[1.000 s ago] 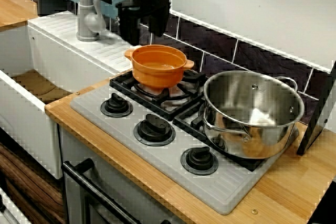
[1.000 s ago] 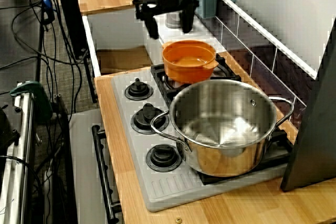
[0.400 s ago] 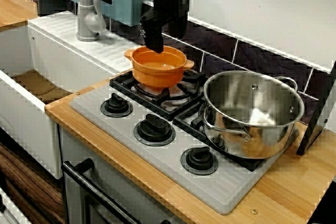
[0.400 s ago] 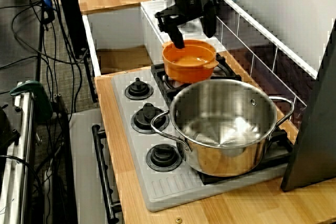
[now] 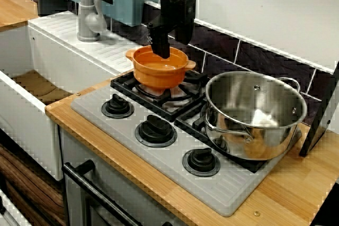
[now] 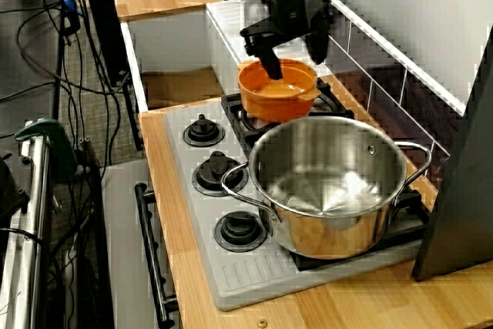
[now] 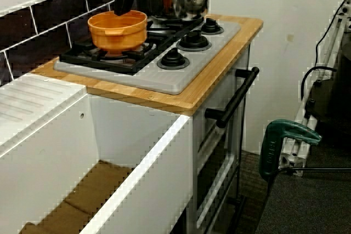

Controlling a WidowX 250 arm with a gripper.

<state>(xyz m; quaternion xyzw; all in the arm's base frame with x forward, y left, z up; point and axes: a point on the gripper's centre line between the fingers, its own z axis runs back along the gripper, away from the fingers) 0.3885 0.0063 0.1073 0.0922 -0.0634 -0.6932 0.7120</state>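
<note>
The gripper (image 6: 294, 55) hangs at the orange pot (image 6: 277, 99), fingers spread: one inside, one outside its far rim. A steel pot (image 6: 327, 190) stands nearby.

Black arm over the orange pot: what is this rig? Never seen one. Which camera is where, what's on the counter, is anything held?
It is one robot arm ending in a two-fingered gripper. Three fixed cameras watch a play kitchen: one from the front of the stove, one from the stove's far end, and one from the sink side. On the grey hob a small orange pot sits on a back burner, with a big steel pot on the burner beside it. Both look empty. The gripper is open and holds nothing. One finger dips into the orange pot's mouth, and the other hangs outside its rim on the wall side.
</note>
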